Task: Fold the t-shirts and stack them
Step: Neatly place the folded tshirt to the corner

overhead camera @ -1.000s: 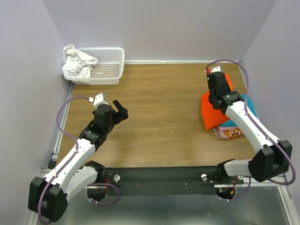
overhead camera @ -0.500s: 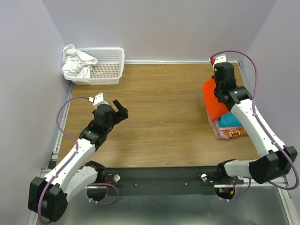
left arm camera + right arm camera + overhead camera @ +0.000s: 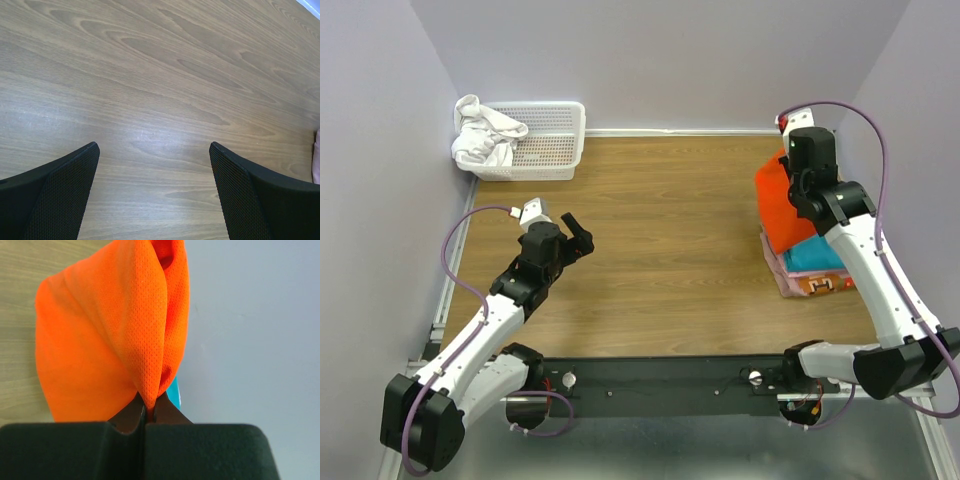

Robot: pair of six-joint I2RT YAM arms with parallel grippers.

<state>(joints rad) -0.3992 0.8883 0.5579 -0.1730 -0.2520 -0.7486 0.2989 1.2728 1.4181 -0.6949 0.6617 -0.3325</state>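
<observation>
My right gripper (image 3: 800, 190) is shut on the bright orange t-shirt (image 3: 782, 205), lifting it at the table's far right. In the right wrist view the orange t-shirt (image 3: 115, 335) hangs bunched from the pinched jaws of the right gripper (image 3: 149, 407). Under it lies a stack of folded t-shirts: a teal one (image 3: 815, 255), a pink one (image 3: 782, 270) and a patterned one (image 3: 820, 285). My left gripper (image 3: 575, 235) stands open over bare wood at the left. The left gripper (image 3: 155, 165) has nothing between its black fingers (image 3: 65, 185).
A white basket (image 3: 545, 140) with a white cloth (image 3: 480, 135) draped over its left rim sits at the back left. The purple wall (image 3: 250, 330) stands close to the right of the stack. The wooden table (image 3: 660, 220) spans the middle.
My right arm has carried the orange t-shirt up and to the right, toward the back wall and over the stack. The left arm has stayed put.
</observation>
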